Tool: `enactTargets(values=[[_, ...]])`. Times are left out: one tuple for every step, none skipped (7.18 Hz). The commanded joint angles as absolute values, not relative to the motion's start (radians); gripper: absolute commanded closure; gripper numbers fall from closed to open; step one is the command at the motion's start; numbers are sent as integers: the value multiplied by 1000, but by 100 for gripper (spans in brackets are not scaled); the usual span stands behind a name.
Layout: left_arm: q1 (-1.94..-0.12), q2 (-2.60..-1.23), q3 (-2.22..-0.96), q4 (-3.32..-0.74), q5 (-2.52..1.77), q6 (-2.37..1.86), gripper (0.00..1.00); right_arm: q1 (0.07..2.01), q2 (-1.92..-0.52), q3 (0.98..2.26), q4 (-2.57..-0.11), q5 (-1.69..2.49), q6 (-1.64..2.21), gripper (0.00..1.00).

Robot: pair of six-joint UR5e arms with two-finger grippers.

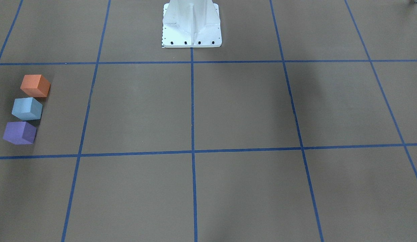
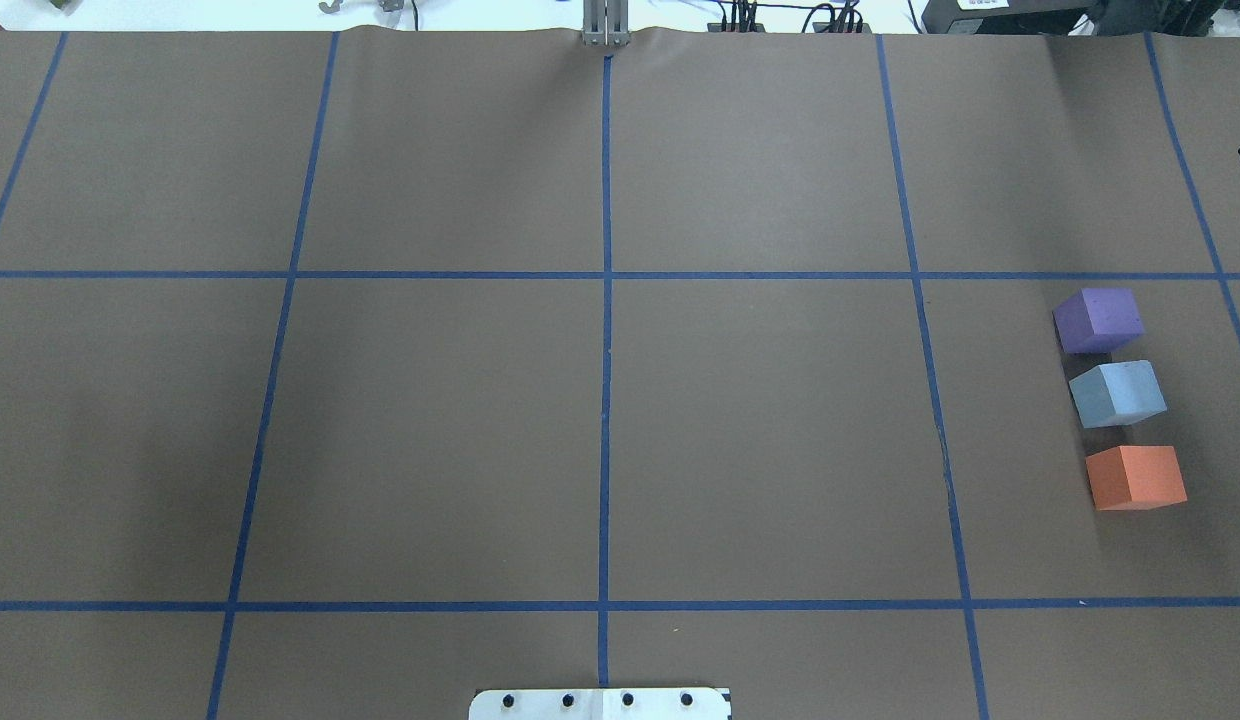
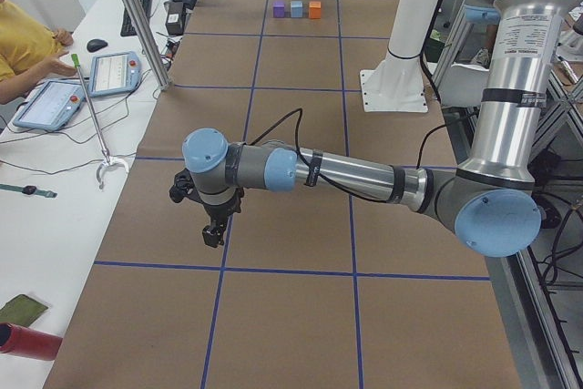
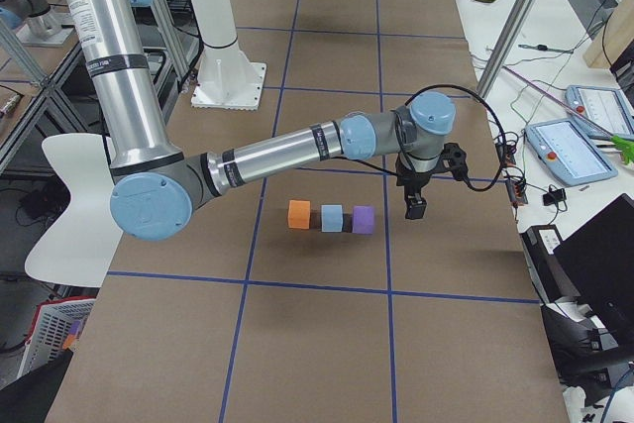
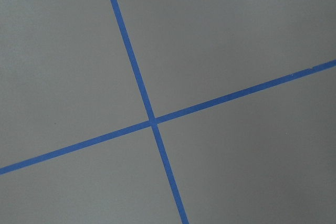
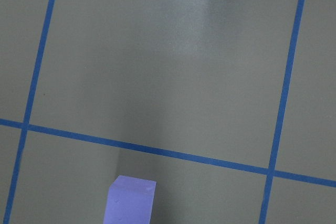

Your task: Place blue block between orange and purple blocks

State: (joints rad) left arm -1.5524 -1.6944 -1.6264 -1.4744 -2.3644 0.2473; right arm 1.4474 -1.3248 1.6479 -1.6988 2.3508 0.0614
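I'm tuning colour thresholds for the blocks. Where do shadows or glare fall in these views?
Overhead exterior: even light, thin dark shadow beside the purple block. Right wrist-mounted: pale sheen on the table at top centre, a dim band running down to that block. Left wrist-mounted: flat, no glare.

A brown paper sheet [image 2: 760,430] covers the table. It is matt and smooth, with a slight ripple along the top edge of the overhead view. The blue tape lines [image 2: 606,400] laid on it carry a faint sheen. At the right of that view, the orange block [image 2: 1135,477], blue block [image 2: 1117,393] and purple block [image 2: 1098,320] look like dense foam, matt with a fine grainy skin. The base plate [image 1: 191,30], top centre of the front view, is glossy white-painted metal. The right arm [image 4: 287,153] has satin silver metal tubes and smooth pale-blue plastic joint caps [image 4: 149,205].
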Motion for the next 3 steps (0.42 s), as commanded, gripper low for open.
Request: enactTargets(values=[[-1552, -1697, -1628, -1474, -2362, 249, 0, 1454, -1328, 1652, -1698, 2352, 60, 0], [-1552, -1695, -1628, -1474, -2362, 250, 0, 1454, -1328, 1652, -1698, 2350, 61, 0], [-1552, -1690, -1626, -1474, -2364, 253, 0, 1457, -1328, 1655, -1698, 2353, 61, 0]])
